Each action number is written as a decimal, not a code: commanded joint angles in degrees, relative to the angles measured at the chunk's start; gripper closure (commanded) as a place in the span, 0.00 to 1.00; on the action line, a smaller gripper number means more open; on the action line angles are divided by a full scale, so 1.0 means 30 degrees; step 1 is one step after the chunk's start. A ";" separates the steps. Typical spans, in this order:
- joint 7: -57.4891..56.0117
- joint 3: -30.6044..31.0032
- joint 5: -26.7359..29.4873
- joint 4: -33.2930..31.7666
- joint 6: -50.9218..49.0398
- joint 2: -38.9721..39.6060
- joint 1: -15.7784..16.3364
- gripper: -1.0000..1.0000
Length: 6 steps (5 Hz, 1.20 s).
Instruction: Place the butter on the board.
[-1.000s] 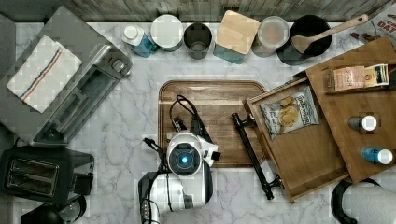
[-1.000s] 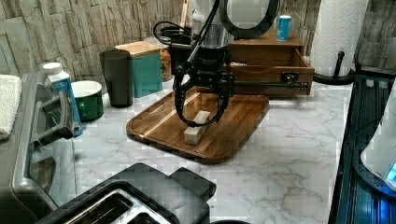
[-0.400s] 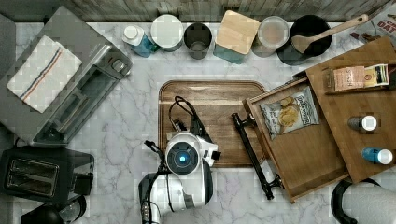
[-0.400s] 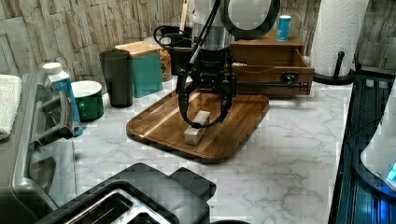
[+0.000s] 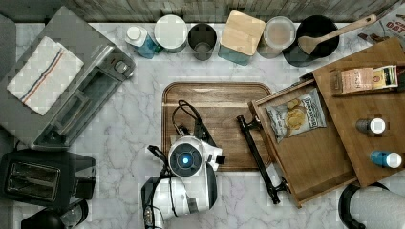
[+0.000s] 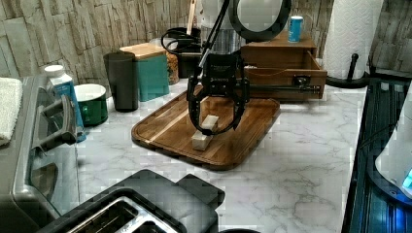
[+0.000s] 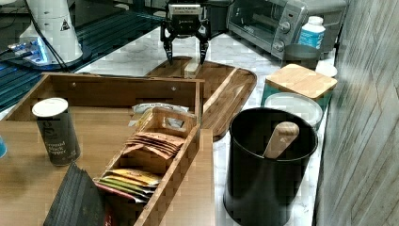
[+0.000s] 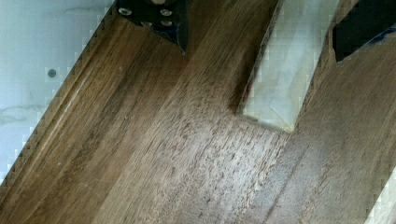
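The butter [image 6: 205, 132], a pale wrapped stick, lies flat on the dark-brown board [image 6: 252, 116] near its front part in the left view. My gripper [image 6: 214, 127] hangs straight over it, open, a finger on each side and apart from the stick. In the right view the gripper [image 7: 186, 60] stands just above the butter [image 7: 191, 68] on the board [image 7: 226, 89]. The wrist view shows the butter [image 8: 285, 70] resting on the board's wood [image 8: 163, 140] between two dark fingertips [image 8: 161, 18]. From above, my arm [image 5: 186, 160] covers the butter on the board [image 5: 219, 102].
An open wooden drawer [image 5: 310, 157] with a black bar handle [image 5: 258, 157] and a chips bag [image 5: 296, 114] lies on the top view's right of the board. Canisters [image 5: 241, 36] line the back wall. A toaster oven [image 5: 71, 81] and toaster [image 5: 33, 174] stand on the top view's left.
The open gripper has shifted slightly toward the left view's right above the butter. The butter has stayed in place on the board.
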 commanded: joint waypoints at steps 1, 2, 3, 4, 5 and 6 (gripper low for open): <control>0.0908 0.0310 -0.0286 0.1267 0.0238 -0.0222 0.0266 0.00; 0.0943 0.0717 -0.0327 0.1266 0.0244 -0.0221 -0.0147 0.00; 0.0915 0.0338 -0.0289 0.1273 0.0238 -0.0222 0.0237 0.00; 0.0908 0.0316 -0.0286 0.1274 0.0238 -0.0222 0.0260 0.00; 0.0914 0.0321 -0.0287 0.1263 0.0239 -0.0222 0.0254 0.00; 0.0912 0.0332 -0.0288 0.1265 0.0244 -0.0222 0.0244 0.00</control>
